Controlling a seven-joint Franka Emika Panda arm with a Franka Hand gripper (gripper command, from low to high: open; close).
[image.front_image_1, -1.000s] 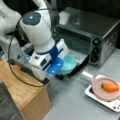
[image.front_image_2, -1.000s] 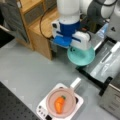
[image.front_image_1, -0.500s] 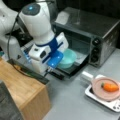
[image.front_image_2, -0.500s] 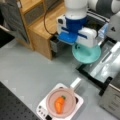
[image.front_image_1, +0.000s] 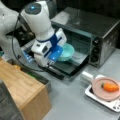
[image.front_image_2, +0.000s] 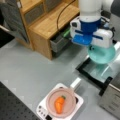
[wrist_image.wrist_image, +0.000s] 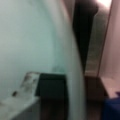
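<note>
In both front views a wooden shelf unit stands on the grey bench. In a front view it sits at the bench's left edge, and a dark bin pokes out of its side.

Next comes the white and blue robot arm. Its claw is down in front of the oven and is closed on the rim of a light green bowl. In a front view the green bowl hangs under the claw, just above the open oven door. The bowl looks tipped a bit. In the wrist view the bowl fills the left side, very close, and one dark claw finger presses on its inside near the rim.

The silver toaster oven stands behind the bowl, toward the back of the bench. Its glass door is folded down flat and the bowl is over it.

Farther to a front view's right, near the bench's front edge, lies a white electric hot plate. A pink frying pan rests on it, and an orange carrot lies in the pan. In a front view the carrot is well apart from the bowl.
</note>
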